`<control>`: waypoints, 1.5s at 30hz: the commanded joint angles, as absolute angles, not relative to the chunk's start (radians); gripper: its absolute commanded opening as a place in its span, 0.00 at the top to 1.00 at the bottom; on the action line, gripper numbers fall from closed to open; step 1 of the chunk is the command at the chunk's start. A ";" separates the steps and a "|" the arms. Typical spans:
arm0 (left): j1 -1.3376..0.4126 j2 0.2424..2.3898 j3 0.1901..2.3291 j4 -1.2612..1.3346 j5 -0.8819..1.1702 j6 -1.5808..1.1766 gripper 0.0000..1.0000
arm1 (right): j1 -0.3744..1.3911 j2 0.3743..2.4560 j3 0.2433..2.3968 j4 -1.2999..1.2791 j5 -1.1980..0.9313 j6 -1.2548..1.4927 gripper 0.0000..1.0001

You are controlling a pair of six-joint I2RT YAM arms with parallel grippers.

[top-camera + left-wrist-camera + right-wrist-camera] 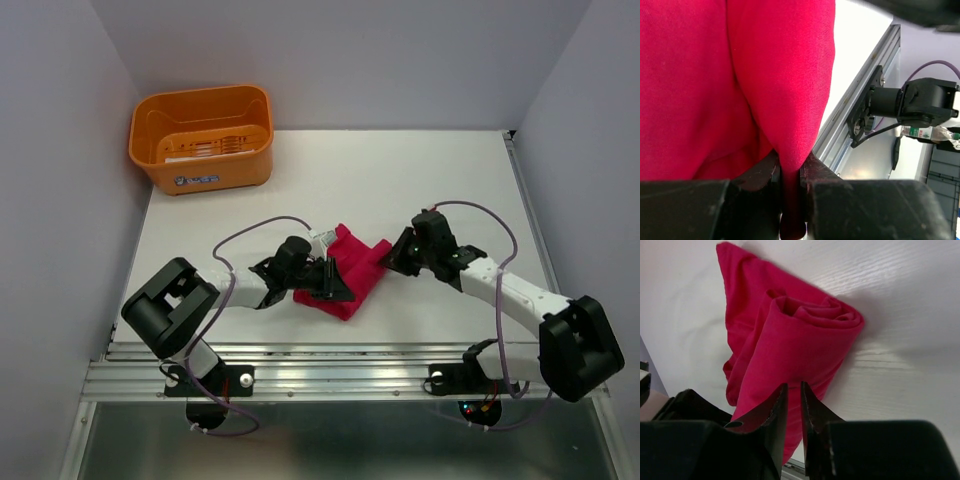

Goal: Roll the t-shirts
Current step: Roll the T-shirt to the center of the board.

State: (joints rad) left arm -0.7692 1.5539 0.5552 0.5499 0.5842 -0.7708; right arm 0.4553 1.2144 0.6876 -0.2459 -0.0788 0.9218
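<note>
The crimson-pink t-shirt (348,268) lies as a rolled bundle near the middle of the white table (400,180), its spiral end plain in the right wrist view (795,335). My left gripper (333,281) comes at it from the left and is shut on a fold of the fabric (715,85), which is squeezed between the jaws (791,170). My right gripper (390,257) meets the roll's right end. Its jaws (794,386) stand nearly together, holding nothing.
An orange plastic basket (202,137) stands at the table's far left corner. A metal rail (330,370) runs along the near edge, with both arm bases on it. Grey walls close in the left, back and right sides.
</note>
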 commanded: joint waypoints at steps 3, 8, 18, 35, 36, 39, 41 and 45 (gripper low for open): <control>-0.764 1.506 0.534 0.635 0.617 -0.795 1.00 | 0.528 1.310 0.726 -0.109 -0.071 0.954 0.78; -0.764 1.502 0.520 0.643 0.620 -0.793 1.00 | 0.546 1.399 0.759 -0.072 -0.083 0.950 0.78; -0.758 1.468 0.517 0.572 0.606 -0.761 0.38 | 0.588 1.509 0.833 -0.084 -0.074 0.930 0.79; -0.704 1.175 0.600 0.077 0.255 -0.666 0.23 | 0.643 1.625 0.937 -0.182 -0.031 0.833 0.77; -0.697 1.169 0.592 0.075 0.253 -0.669 0.24 | 0.658 1.618 0.951 -0.189 -0.008 0.831 0.76; -0.666 1.181 0.575 0.081 0.255 -0.684 0.31 | 0.684 1.577 0.974 -0.221 0.038 0.815 0.76; -0.655 1.198 0.559 0.106 0.274 -0.695 0.36 | 0.698 1.563 0.986 -0.238 0.061 0.812 0.76; -0.643 1.236 0.523 0.172 0.327 -0.727 0.43 | 0.730 1.532 0.993 -0.255 0.074 0.816 0.76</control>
